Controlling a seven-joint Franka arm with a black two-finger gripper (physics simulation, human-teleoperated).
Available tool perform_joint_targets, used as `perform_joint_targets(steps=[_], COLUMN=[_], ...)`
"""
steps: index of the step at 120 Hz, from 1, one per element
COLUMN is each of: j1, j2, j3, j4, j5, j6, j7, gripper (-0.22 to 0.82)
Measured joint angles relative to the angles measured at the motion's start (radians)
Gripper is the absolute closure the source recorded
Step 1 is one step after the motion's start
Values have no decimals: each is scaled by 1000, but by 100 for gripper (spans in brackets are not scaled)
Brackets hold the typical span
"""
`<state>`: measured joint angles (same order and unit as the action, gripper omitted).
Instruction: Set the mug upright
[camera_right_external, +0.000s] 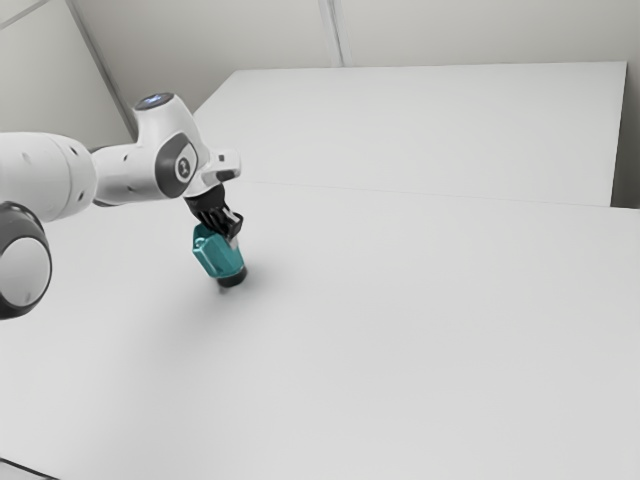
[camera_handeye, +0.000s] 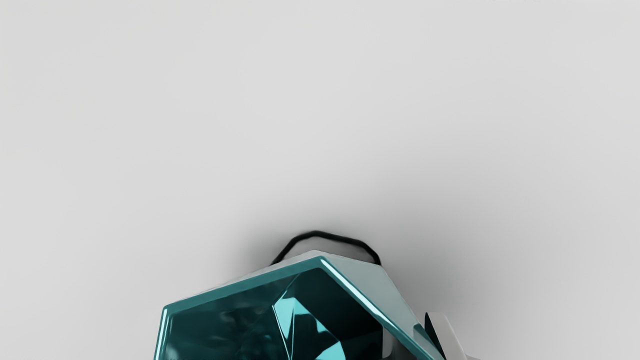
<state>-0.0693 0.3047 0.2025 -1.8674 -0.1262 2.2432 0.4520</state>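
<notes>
White jointed arm with dark grey trim (camera_right_external: 128, 175), mine, comes in from the exterior view's left. My black two-finger gripper (camera_right_external: 234, 240) is angled down at its end, low over the broad, pale grey-white tabletop (camera_right_external: 420, 330).

Task's thing: a glossy teal, many-sided mug with a dark bottom (camera_right_external: 218, 255). It is directly below my hand, on the exterior view's left half of the table. It leans: upper part toward the exterior view's left, dark bottom lower and toward the exterior view's right. Not upright. Whether the bottom touches the table, I cannot tell.

Grip: closed on the mug's wall near the rim, one finger outside, the other reaching inside the mouth. Outer finger, pale grey with a dark edge (camera_handeye: 446, 334), lies against the outside of the wall in the wrist view; of the inner one, a grey sliver (camera_handeye: 387, 344) is seen past the rim.

Wrist view looks into the angular mouth (camera_handeye: 225, 325): dark teal inside, bright turquoise facets deeper down. Beyond the rim, a thin black curved edge (camera_handeye: 350, 239). Soft grey shadow (camera_handeye: 420, 215) on the tabletop beside the mug.
</notes>
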Motion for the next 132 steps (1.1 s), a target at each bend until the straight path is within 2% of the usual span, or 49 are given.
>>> perform_joint_targets(steps=[44, 81, 110, 132], j1=[1, 0, -3, -8], j2=[26, 13, -67, -167], j3=[0, 0, 1, 2], j4=[3, 4, 7, 21], j5=[-12, -25, -13, 33], j6=[16, 22, 12, -25], j7=[-32, -36, -37, -37], gripper=[75, 43, 31, 23])
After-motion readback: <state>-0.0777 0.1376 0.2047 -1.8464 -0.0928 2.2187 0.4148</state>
